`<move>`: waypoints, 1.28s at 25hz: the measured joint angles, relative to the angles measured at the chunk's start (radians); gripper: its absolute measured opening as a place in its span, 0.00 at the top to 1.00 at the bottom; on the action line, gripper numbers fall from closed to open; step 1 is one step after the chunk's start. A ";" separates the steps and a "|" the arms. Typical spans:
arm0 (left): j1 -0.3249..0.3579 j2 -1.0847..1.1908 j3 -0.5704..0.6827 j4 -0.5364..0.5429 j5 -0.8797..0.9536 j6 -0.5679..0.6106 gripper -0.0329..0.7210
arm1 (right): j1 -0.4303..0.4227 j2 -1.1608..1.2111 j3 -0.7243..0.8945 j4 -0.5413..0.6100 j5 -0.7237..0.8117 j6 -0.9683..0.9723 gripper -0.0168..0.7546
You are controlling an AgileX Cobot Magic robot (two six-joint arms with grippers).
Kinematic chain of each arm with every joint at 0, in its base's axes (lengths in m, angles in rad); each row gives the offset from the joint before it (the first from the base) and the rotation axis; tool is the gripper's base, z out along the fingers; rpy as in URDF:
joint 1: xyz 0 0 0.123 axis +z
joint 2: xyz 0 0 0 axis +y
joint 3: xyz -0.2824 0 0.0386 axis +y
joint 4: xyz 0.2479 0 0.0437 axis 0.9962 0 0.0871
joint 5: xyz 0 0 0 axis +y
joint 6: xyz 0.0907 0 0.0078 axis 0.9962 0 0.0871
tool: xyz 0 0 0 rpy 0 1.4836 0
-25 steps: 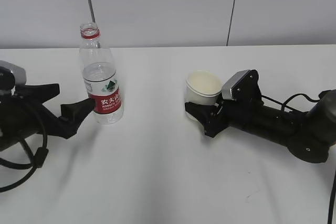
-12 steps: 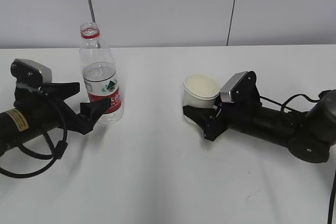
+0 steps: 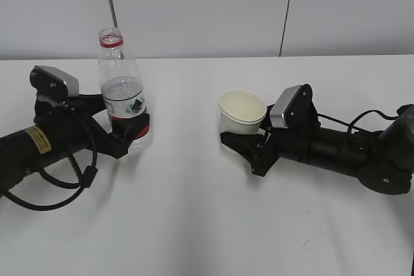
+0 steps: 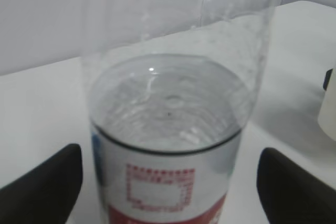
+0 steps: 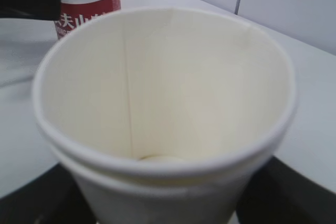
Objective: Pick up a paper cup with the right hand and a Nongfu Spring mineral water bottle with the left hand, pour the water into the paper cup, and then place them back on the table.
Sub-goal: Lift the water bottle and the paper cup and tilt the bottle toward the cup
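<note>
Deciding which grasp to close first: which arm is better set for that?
Probably left. Its end effector brackets the water bottle, fingers visibly apart. The right end effector already holds the paper cup.

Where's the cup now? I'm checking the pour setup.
In the exterior view, the cup is right of centre, between the right gripper's fingers, right of the bottle.

On the table [image 3: 194,224], the bottle [image 3: 124,95] stands left of the cup [image 3: 241,112].

One paper cup [image 3: 242,112], one Nongfu Spring mineral water bottle [image 3: 123,92], two black arms, one table [image 3: 207,224].
</note>
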 joint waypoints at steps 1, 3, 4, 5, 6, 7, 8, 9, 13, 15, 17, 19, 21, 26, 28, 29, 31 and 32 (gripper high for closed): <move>-0.010 0.012 -0.012 0.000 0.000 0.000 0.14 | 0.000 0.000 0.000 -0.005 0.000 0.000 0.34; -0.027 0.041 -0.034 -0.001 0.000 0.000 0.15 | 0.000 0.000 0.000 -0.011 0.000 0.001 0.34; -0.034 0.050 -0.045 -0.005 0.000 -0.001 0.15 | 0.000 0.000 0.000 -0.011 0.000 0.002 0.34; -0.040 0.060 -0.052 -0.011 0.000 -0.001 0.15 | 0.000 0.000 0.000 -0.013 0.000 0.002 0.34; -0.044 0.066 -0.054 -0.025 0.000 -0.001 0.15 | 0.000 0.000 0.000 -0.015 0.000 0.002 0.34; -0.046 0.069 -0.057 -0.039 0.000 -0.001 0.16 | 0.000 0.000 0.000 -0.015 0.000 0.002 0.34; -0.048 0.072 -0.059 -0.054 0.000 -0.001 0.16 | 0.000 0.000 0.000 -0.015 0.000 0.002 0.34; -0.048 0.075 -0.059 -0.074 0.000 -0.001 0.17 | 0.000 0.000 0.000 -0.015 0.000 0.002 0.34; -0.048 0.075 -0.060 -0.117 0.001 -0.002 0.17 | 0.007 0.000 0.000 -0.030 0.000 0.022 0.34; -0.049 0.075 -0.060 -0.119 0.001 -0.003 0.18 | 0.024 0.000 -0.002 -0.033 0.000 0.024 0.34; -0.049 0.075 -0.060 -0.120 0.001 -0.002 0.18 | 0.045 0.000 -0.006 -0.035 0.000 0.026 0.34; -0.049 0.075 -0.060 -0.122 0.001 -0.002 0.18 | 0.062 0.000 -0.007 -0.037 0.000 0.026 0.34; -0.049 0.075 -0.060 -0.122 0.001 -0.002 0.18 | 0.066 0.000 -0.008 -0.039 0.000 0.028 0.34; -0.050 0.075 -0.060 -0.130 0.000 -0.002 0.30 | 0.068 0.000 -0.008 -0.039 0.000 0.028 0.34; -0.050 0.075 -0.060 -0.137 0.000 -0.002 0.36 | 0.068 0.000 -0.008 -0.039 0.000 0.028 0.34; -0.050 0.075 -0.060 -0.140 0.000 -0.003 0.37 | 0.068 0.000 -0.008 -0.039 0.000 0.028 0.34; -0.050 0.075 -0.060 -0.142 0.000 -0.003 0.38 | 0.070 0.000 -0.008 -0.039 0.000 0.028 0.34; -0.050 0.075 -0.060 -0.143 0.000 -0.003 0.38 | 0.070 0.000 -0.008 -0.041 0.000 0.030 0.34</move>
